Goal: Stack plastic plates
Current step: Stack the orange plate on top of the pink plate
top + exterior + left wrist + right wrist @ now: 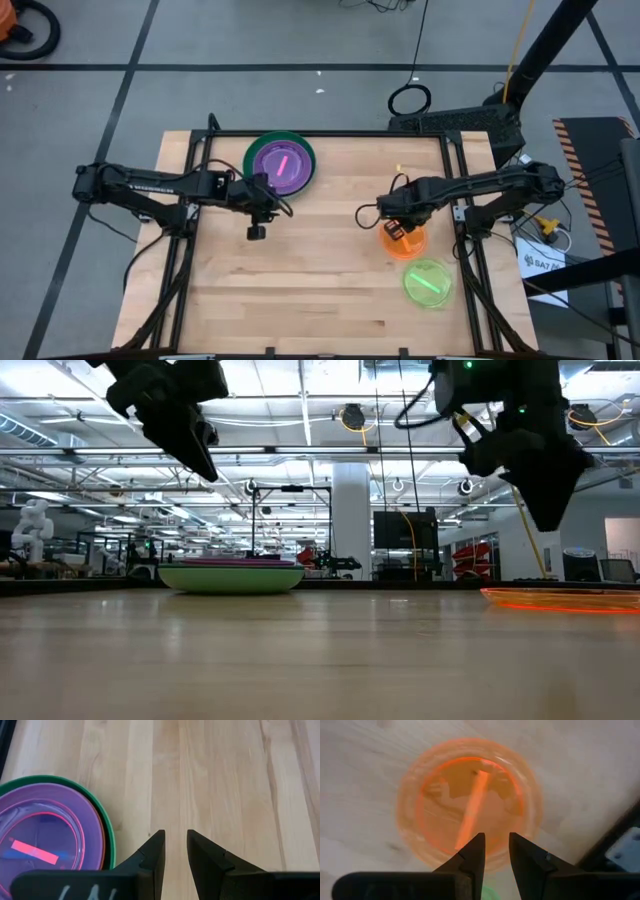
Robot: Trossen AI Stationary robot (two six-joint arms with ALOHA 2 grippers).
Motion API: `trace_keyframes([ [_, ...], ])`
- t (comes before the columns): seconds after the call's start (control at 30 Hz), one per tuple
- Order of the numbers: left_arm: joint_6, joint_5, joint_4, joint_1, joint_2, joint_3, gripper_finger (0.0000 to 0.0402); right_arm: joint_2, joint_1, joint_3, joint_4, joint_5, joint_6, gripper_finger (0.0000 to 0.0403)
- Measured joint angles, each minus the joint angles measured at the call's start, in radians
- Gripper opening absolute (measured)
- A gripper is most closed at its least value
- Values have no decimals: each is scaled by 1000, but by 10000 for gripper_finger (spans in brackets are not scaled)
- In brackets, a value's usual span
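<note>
A stack of plates (280,165) is seen at the far side of the wooden surface (310,270), left of centre in the high view. The stack is made up of a green plate (107,835) at the outside, a purple plate (60,815) nested within it, and a smaller plate with a pink-red rim set in the middle; a thin orange-red edge is glimpsed between the green and the purple rims in the left wrist view. In the low view the stack (232,574) is shown resting flat on the surface.

The left pincer (257,231) is held above bare wood just beside the near edge of the stack, apart from it. Its fingers (152,857) are parted by a narrow gap and nothing is held between them. In the left wrist view the green rim is seen close beside one fingertip, but no contact is shown.

The small orange plate (404,241) lies flat on the right half of the surface. The right pincer (396,228) is poised directly over it, raised clear of it as the low view shows (545,510). Its fingers (472,855) are likewise slightly apart and empty, with their tips seen over the plate's rim (470,805) in the right wrist view.

A small lime green plate (429,283) lies just beside the orange plate, nearer the front edge of the surface, and is touched by neither pincer.
</note>
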Motion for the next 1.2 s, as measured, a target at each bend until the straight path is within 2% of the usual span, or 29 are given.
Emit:
trace_keyframes([
  [0.13,3,0,0,-1,0,0,88,-1,-8,-33,-20,3,-45,84],
  [0.47,32,-1,2,-1,0,0,88,-1,-106,-188,161,-27,-347,84],
  [0.63,42,-1,35,-1,0,0,88,-1,-184,-194,183,5,-519,92],
  [0.8,63,-1,45,0,1,0,88,-1,-251,-194,246,0,-709,127],
  [0.93,66,-1,45,0,1,0,88,-1,-265,-194,271,-1,-866,148],
  [1.07,66,-1,44,0,1,0,88,-1,-264,-194,308,-1,-1037,152],
  [1.2,66,-1,44,0,1,0,88,0,-264,-194,342,-2,-1095,148],
])
